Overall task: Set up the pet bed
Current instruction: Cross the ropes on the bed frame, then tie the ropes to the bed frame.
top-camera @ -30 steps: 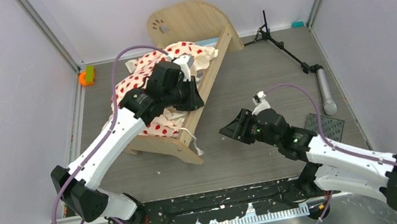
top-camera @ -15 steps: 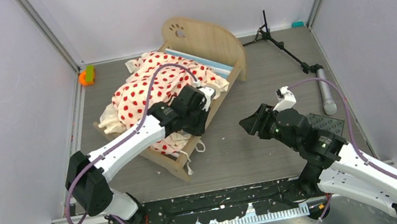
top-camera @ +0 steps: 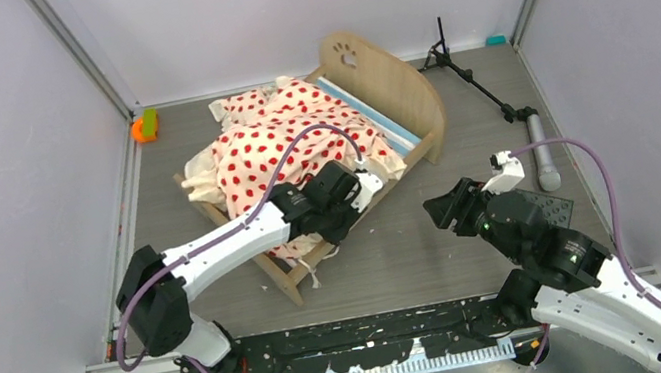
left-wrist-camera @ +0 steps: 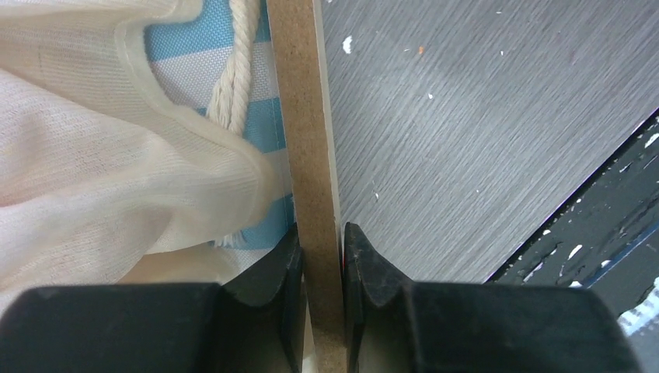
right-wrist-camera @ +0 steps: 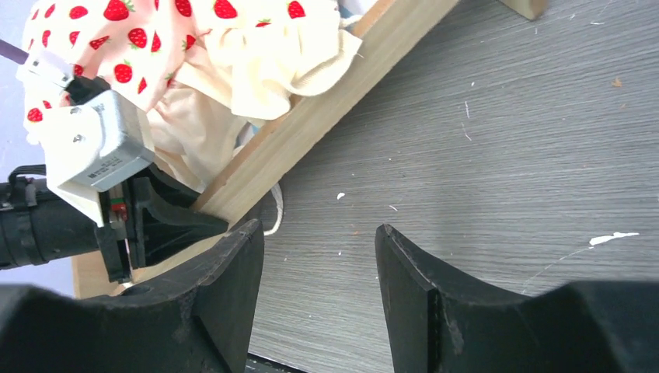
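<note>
While my left hand [left-wrist-camera: 321,241] pinches the near side rail [left-wrist-camera: 307,116] of the small light-wood pet bed [top-camera: 415,106] heaped with cream red-spotted bedding [top-camera: 283,139], the bed lies mid-frame in the top view, long axis running lower left to upper right. My right hand [right-wrist-camera: 319,233] hangs spread and empty at its lower right, apart from it. Bare grey worktop [top-camera: 407,245] between them leaves turning room, I judge, but the black tripod stand [top-camera: 470,72] lies near its upper-right end.

Bedding [top-camera: 289,143] on pet bed [top-camera: 396,84]; tripod stand [top-camera: 474,82] right of bed, at back; studded mat [top-camera: 549,207] nearer, right.
</note>
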Robot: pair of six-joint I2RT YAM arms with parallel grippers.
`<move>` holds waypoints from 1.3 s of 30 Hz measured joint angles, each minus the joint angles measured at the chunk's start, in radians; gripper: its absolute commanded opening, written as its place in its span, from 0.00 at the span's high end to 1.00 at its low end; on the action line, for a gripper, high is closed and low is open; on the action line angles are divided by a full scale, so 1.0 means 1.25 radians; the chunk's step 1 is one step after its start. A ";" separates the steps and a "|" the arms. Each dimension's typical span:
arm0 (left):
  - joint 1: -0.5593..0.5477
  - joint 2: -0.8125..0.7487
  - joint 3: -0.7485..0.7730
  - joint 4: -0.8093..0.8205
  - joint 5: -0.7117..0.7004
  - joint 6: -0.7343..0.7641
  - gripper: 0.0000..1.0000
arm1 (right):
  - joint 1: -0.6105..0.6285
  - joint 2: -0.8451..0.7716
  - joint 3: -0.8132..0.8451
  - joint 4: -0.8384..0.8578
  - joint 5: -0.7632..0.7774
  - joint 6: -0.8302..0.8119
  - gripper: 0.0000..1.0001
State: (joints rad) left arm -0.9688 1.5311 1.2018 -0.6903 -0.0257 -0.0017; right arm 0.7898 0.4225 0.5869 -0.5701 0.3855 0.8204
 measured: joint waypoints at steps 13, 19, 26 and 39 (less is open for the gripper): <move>0.018 0.071 0.027 0.042 0.022 0.215 0.99 | 0.000 -0.025 0.003 -0.045 -0.004 -0.015 0.35; 0.064 0.078 0.030 0.052 0.017 0.247 0.79 | 0.000 -0.003 0.004 -0.053 -0.032 -0.035 0.28; 0.075 0.066 0.030 0.070 -0.014 0.254 0.52 | 0.000 0.049 0.004 -0.049 -0.092 -0.080 0.27; 0.081 -0.298 -0.023 0.139 -0.083 -0.059 0.46 | 0.000 0.168 -0.027 0.089 -0.215 -0.159 0.17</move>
State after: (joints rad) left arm -0.8673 1.1587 1.1728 -0.5163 -0.1299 -0.0750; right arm 0.7902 0.6327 0.5529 -0.4583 0.1169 0.6212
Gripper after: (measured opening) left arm 0.557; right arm 0.908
